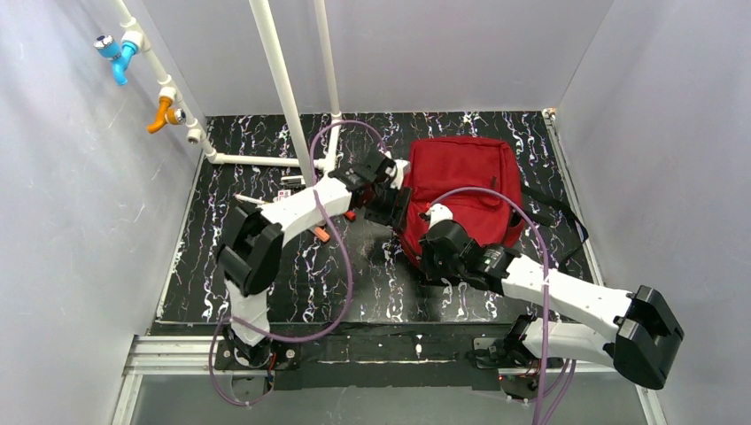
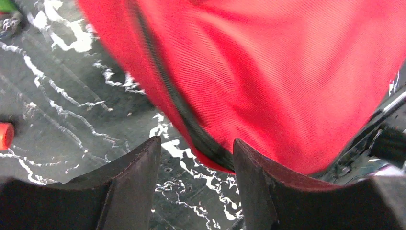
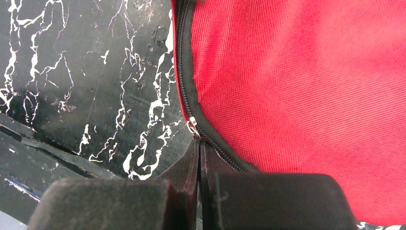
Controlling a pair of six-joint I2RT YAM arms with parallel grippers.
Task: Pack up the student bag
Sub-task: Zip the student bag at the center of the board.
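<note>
The student bag [image 1: 469,177], a large dark-red backpack with black zipper trim, lies on the black marbled table [image 1: 292,283] at the back right. My left gripper [image 1: 390,208] is at its left edge. In the left wrist view the left gripper [image 2: 196,141] stands open with the bag's zipper edge reaching in between its fingers, by the right finger [image 2: 249,167]. My right gripper [image 1: 423,257] is at the bag's near-left corner. In the right wrist view it [image 3: 199,141] is shut, its tips at the metal zipper pull [image 3: 193,127] on the bag's [image 3: 297,86] zipper.
White pipes [image 1: 283,88] with a blue tap [image 1: 115,53] and an orange tap [image 1: 164,111] rise at the back left. Small orange pieces [image 1: 323,235] and a few small items [image 1: 285,190] lie left of the bag. White walls close in three sides.
</note>
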